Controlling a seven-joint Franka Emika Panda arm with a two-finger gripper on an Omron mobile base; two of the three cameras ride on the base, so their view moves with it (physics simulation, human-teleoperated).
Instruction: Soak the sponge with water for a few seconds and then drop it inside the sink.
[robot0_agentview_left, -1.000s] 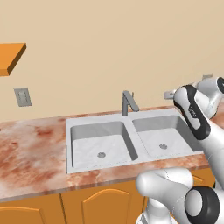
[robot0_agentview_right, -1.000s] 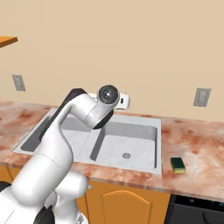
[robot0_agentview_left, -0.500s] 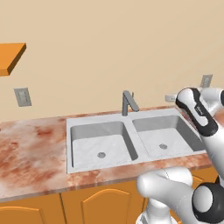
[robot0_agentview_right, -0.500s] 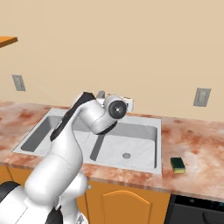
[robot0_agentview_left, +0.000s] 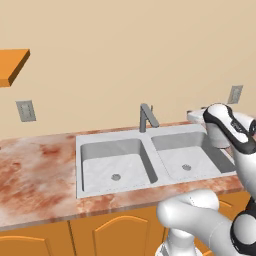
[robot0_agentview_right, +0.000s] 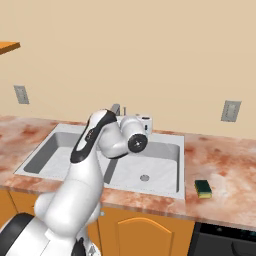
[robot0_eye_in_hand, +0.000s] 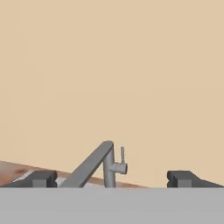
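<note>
A white robot arm is reaching over a marbled reddish surface that is carrying a light grey double-basin sink. The end effector is facing the tan back wall, and its two dark fingertips are standing wide apart with nothing between them. From the hand view, the grey angular faucet is rising between the fingertips, its spout slanting down to the left and a small lever sticking up beside its post.

The sponge, a small yellow block with a dark green top, is lying flat on the surface just to the right of the sink's right basin, near the front edge and well apart from the arm. Both basins are showing round drains. Orange cabinet doors are running below the surface, and a grey wall outlet is sitting above the sponge's side.
</note>
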